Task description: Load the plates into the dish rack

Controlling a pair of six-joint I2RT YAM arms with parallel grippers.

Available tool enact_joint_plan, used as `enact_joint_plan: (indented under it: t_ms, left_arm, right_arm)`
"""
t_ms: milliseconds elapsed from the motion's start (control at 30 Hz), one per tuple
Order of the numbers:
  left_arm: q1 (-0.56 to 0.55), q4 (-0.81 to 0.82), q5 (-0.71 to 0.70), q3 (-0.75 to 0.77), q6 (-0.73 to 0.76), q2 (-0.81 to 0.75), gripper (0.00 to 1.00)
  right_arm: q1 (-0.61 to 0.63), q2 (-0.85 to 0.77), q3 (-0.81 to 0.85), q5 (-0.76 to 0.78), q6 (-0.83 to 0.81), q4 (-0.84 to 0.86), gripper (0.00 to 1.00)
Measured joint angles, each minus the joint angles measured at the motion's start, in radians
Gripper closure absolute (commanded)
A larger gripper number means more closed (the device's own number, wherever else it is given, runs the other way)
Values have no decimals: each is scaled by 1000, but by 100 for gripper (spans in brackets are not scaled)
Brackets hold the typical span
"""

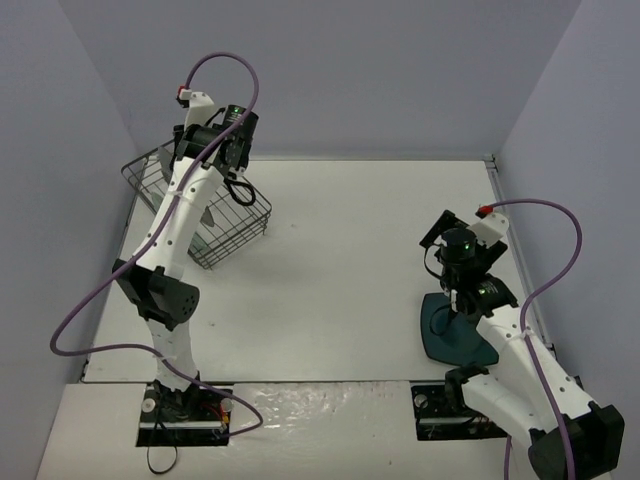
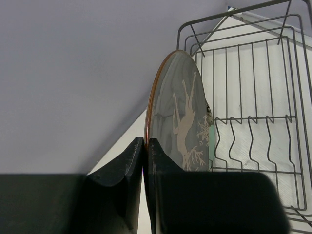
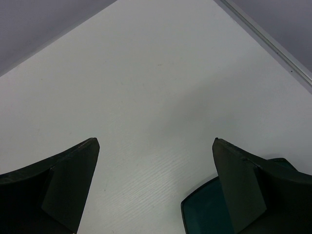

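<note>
The left arm leans from its base up over the rack, which sits in the far left corner of the table, close to the left wall. The arm's white links and black wrist cover much of the rack in the top view, and a purple cable loops above it.

From the left wrist view, the left gripper has its fingers pressed together on the rim of the grey plate. The plate stands upright on edge, its face turned toward the rack wires. It is glossy dark grey with a thin brownish rim, a pale deer figure printed sideways, and a snowflake-like mark near its right edge. A pale green sliver shows just behind that edge, but what it belongs to cannot be told. The rack's dark wire grid and upright prongs fill the space to the plate's right and behind it. Whether the plate's lower edge already rests on the wires is hidden by the fingers.

The middle of the table lies between the two arms.

On the right, the right arm bends over the teal plate, which lies flat on the table near the right edge, well apart from the rack. The right gripper hangs with its fingers wide apart, gripping nothing. A rounded corner of the teal plate shows beneath the right-hand finger.
</note>
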Motion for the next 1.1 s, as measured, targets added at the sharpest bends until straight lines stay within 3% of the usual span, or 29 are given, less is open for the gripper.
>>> enact_joint_plan:
  t_ms: [467, 1100]
  left_arm:
    - [95, 74, 84, -4, 25, 64, 100]
    - [130, 165, 152, -88, 35, 135, 100]
  right_arm:
    - [0, 52, 0, 16, -4, -7, 0]
    - [0, 53, 0, 28, -4, -7, 0]
